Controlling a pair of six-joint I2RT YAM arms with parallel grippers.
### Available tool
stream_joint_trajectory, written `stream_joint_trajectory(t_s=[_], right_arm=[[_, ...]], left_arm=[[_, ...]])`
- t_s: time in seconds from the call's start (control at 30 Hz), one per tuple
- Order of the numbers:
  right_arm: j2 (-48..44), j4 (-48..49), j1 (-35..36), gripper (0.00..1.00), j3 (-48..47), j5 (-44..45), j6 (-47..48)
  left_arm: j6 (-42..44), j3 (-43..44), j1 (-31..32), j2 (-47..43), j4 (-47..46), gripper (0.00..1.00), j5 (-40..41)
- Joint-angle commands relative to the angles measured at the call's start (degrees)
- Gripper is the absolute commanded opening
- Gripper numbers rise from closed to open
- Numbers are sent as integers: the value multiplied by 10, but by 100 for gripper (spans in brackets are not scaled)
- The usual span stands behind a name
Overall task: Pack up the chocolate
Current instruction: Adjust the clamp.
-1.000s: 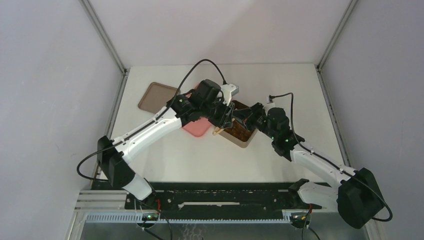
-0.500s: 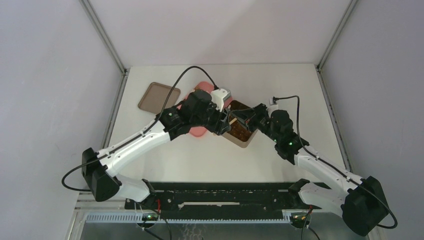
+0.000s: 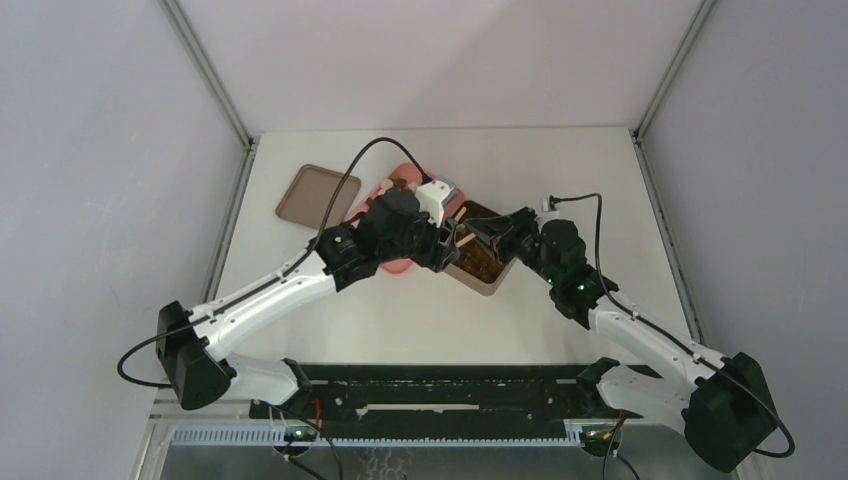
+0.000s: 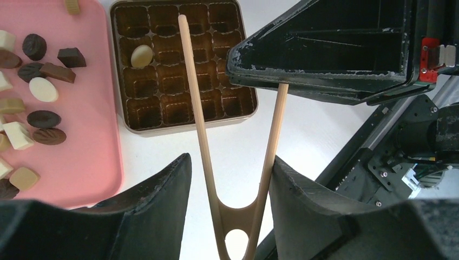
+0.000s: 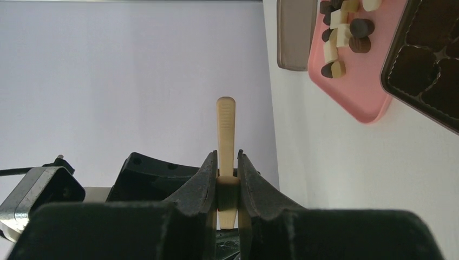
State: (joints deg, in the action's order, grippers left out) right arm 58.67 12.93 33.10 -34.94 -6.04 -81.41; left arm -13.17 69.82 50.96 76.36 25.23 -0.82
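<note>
Left gripper stood with jaws apart, loosely straddling the wooden tongs near their hinge. Meanwhile the right gripper pinched one leg, seemingly steadying them for a fresh grasp. Most chocolate lay on the pink tray, ovals pointing every way. One cream oval sat in the tin (left column), long axis slanted across its cell.
</note>
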Motion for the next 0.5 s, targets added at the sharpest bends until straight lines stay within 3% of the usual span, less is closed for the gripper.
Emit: stream_joint_trajectory(t_s=[0.0,0.47], right_arm=[[-4,24,5,0,-5,0,-13],[5,32,12,0,-5,-9,-21]], left_arm=[[-5,-10,-1,-18,-38,58,39],[6,-1,0,-13,-59,60,41]])
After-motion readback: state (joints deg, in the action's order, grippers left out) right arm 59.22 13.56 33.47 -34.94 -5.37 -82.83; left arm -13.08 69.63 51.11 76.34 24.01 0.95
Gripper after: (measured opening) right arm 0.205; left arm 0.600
